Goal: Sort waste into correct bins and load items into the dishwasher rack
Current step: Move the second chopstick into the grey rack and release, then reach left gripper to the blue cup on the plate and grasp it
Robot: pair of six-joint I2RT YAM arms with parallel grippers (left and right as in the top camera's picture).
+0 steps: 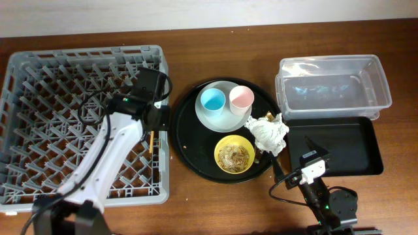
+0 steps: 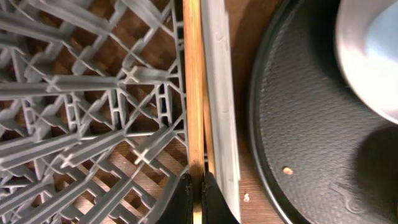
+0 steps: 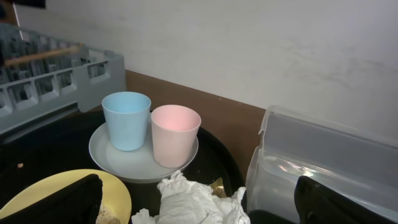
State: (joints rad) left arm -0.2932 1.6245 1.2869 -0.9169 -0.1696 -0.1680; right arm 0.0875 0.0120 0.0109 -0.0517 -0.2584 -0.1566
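Observation:
My left gripper point(image 2: 198, 193) is shut on the wooden chopsticks point(image 2: 194, 87), held along the right wall of the grey dishwasher rack point(image 1: 39, 85); a chopstick end shows by the rack's edge point(image 1: 151, 141). On the round black tray point(image 1: 186, 140) sit the pale plate point(image 1: 222, 121) with the blue cup point(image 1: 213, 100) and pink cup point(image 1: 240, 97), the yellow bowl point(image 1: 235, 155) with brownish scraps, and the white tissue wad point(image 1: 268, 132). My right gripper point(image 3: 193, 208) is open, low behind the tissue point(image 3: 193, 202). The clear tub point(image 1: 333, 85) and black rectangular tray point(image 1: 339, 147) are at right.
A few crumbs lie on the round tray point(image 2: 287, 170) and on the wood beside the rack point(image 2: 246, 198). A pale wall stands behind the table. The rack's pegs fill the left side of the table.

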